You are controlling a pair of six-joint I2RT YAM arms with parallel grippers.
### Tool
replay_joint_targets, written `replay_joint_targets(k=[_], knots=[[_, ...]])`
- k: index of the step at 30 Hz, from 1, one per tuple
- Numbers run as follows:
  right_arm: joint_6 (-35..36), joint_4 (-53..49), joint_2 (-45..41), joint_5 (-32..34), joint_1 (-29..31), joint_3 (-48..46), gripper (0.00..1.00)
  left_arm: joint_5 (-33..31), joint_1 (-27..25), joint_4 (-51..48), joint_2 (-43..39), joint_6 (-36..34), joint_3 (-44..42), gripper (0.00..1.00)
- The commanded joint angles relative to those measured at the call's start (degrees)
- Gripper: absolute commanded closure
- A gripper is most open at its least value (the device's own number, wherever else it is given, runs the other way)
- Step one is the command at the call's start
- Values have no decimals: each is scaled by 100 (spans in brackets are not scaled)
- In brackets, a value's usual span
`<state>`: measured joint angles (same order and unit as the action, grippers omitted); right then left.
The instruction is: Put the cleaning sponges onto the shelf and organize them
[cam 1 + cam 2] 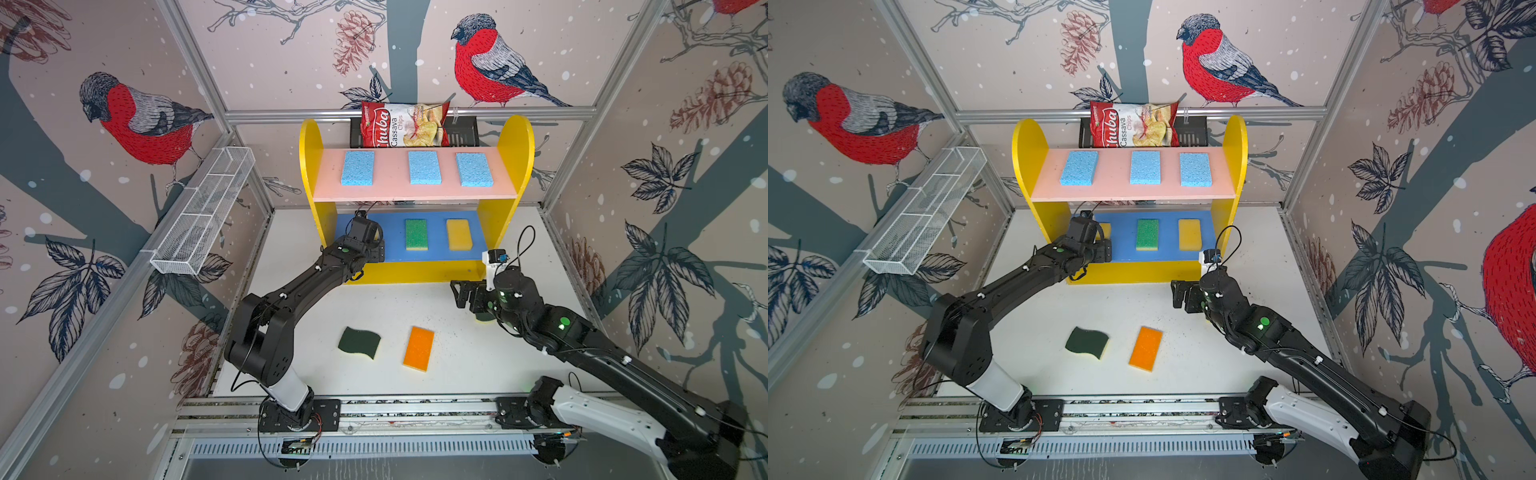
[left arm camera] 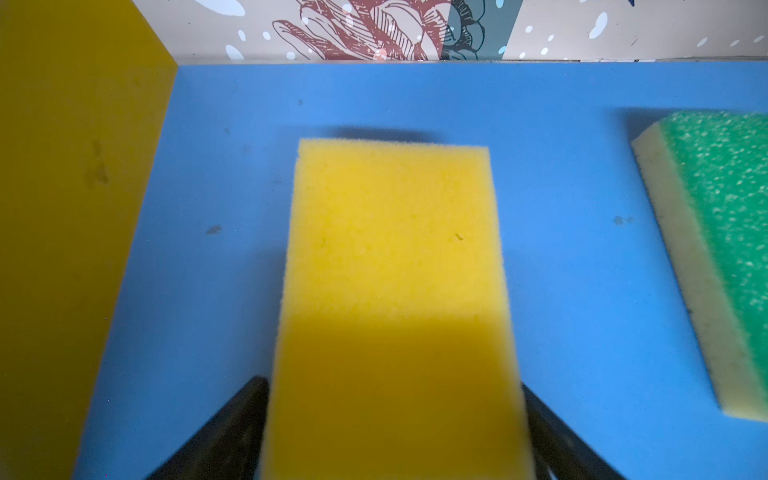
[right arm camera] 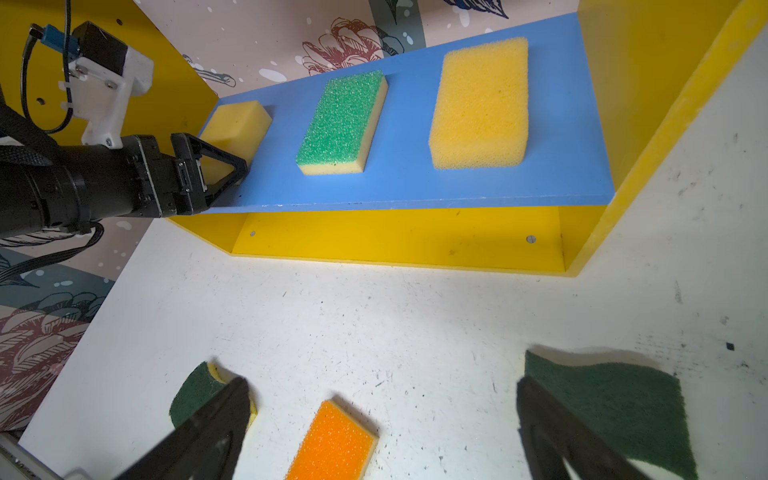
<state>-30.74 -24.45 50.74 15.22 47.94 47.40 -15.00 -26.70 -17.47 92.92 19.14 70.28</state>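
At the front of the desk (image 1: pixel 478 365) lie a dark-green wavy sponge (image 1: pixel 359 341) and, just beside it, an orange-topped sponge (image 1: pixel 419 348), both loose and apart from the arms. A little farther back the right claw (image 1: pixel 458 294) hangs over the desk with its jaws spread wide and nothing between them; a second wavy sponge (image 3: pixel 615 407) lies under it (mostly hidden by the arm in both top views). Beyond that stands the shelf (image 1: pixel 311 166). The left claw (image 2: pixel 392 384) reaches onto the left end of its blue board (image 1: pixel 437 239), the jaws running close along both sides of a yellow sponge (image 2: pixel 392 232) that lies flat there; whether they press it or only flank it I cannot tell. Along the same board sit a green-topped sponge (image 1: pixel 416 234) and another yellow sponge (image 1: pixel 459 235). On the pink board (image 1: pixel 390 191) above, three light blue sponges (image 1: pixel 424 167) lie in a spaced row.
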Motion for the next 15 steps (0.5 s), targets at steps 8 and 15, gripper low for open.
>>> replay_joint_targets(k=[8,15], knots=[[-40,9,-73,86,4,-13,0,291,-2,-108,-354,-28,-139,13],[-64,-24,-64,79,0,10,0,442,-37,-124,-765,-95,-314,12]])
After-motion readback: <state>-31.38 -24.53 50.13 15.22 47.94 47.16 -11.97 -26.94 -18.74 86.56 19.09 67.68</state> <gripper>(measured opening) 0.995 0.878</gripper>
